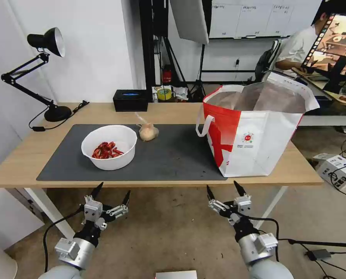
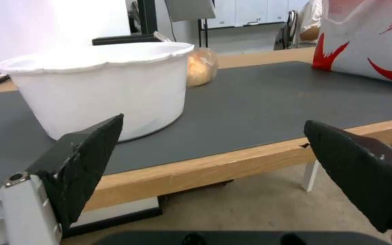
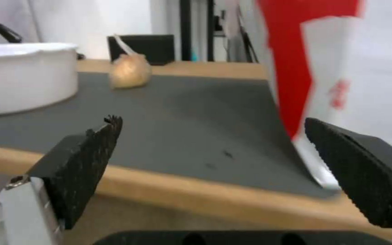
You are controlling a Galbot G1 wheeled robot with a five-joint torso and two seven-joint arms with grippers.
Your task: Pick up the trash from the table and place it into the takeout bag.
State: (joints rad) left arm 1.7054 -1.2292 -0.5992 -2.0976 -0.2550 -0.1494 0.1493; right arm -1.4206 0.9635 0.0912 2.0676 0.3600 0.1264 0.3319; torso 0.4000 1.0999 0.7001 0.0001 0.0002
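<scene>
1. Head view: the dark grey mat [image 1: 173, 159] serves as the landmark on the table [image 1: 21, 162]. The white bowl [image 1: 109, 147] with red shell scraps sits on the mat's left half. The small knotted bag [image 1: 148, 131] with its beige lump lies just beyond the bowl's far right side, near the mat's far edge. The takeout bag [image 1: 254, 131] stands at the mat's right end, mouth open, partly overlapping the mat's corner. The left gripper [image 1: 111, 197] and right gripper [image 1: 223, 191] are both held level in front of the table's near edge, short of the mat, each with fingers spread apart and holding nothing. A black box [image 1: 130, 100] sits beyond the mat's far edge.

2. Left wrist view: the left gripper's fingers [image 2: 87, 160] frame the bowl, which stands close ahead on the mat, with the knotted bag behind it. Judging from this, the bowl is the natural pick after the knotted bag. The arm should rise above the bowl's rim, and one finger should go inside the rim and one outside, keeping the bowl level so scraps stay in.

3. Right wrist view: the right gripper's wide-spread fingers [image 3: 82, 163] point at the mat, with the takeout bag's wall close at one side. Any reach should clear that wall to avoid tipping it.
</scene>
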